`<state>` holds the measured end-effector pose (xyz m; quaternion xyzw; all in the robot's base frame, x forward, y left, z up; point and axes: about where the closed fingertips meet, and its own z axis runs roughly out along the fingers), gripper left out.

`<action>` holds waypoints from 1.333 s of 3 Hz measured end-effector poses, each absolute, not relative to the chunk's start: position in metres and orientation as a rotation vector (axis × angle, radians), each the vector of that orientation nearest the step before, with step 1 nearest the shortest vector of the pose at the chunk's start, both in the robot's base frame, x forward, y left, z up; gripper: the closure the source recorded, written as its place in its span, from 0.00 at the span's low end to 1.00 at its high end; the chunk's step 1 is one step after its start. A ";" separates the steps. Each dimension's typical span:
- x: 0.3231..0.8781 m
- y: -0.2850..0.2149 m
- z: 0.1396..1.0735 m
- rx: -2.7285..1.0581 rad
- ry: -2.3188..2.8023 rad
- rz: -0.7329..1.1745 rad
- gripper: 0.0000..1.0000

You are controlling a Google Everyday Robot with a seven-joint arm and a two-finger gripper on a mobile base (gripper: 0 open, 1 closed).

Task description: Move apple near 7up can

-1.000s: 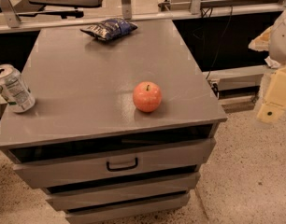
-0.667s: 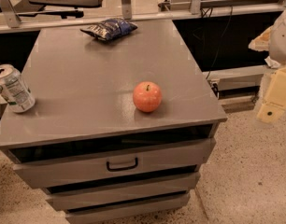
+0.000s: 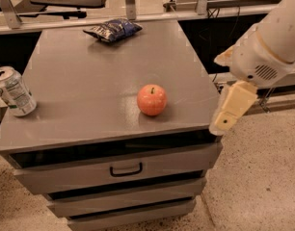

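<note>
Drawers: sitting shut under the bench top, nearest the camera, and playing no part in the task.
Hand: hanging at the front-right corner of the bench, at about 3 o'clock from the apple and near it, with no contact. It is pointing down and to the left. It is set wide. It is not holding the apple.
Change: the arm is travelling in from the right. A second ago the hand was sitting well out to the right, apart from the bench; it is now overlapping the bench corner.
Apple: resting stem-up at 5 o'clock from the bench centre, near the front edge. It is not shifting between views.
7up can: standing at the left edge of the bench, at 9 o'clock from the apple and well apart from it. It is not shifting either.
Snack bag: lying at the far edge, at 11 o'clock from the apple, away from the straight line between apple and can.
Meaning for the task: the approach is probably getting under way. The grasp is not yet made, and the whole carry toward 9 o'clock is remaining.
</note>
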<state>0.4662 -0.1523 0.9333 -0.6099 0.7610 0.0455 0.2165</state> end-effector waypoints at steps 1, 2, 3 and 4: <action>0.488 -0.105 0.905 -1.659 2.024 0.246 0.00; 0.505 -0.067 0.884 -1.621 1.939 0.323 0.00; 0.522 -0.041 0.870 -1.572 1.873 0.379 0.00; 0.535 -0.028 0.859 -1.511 1.851 0.448 0.00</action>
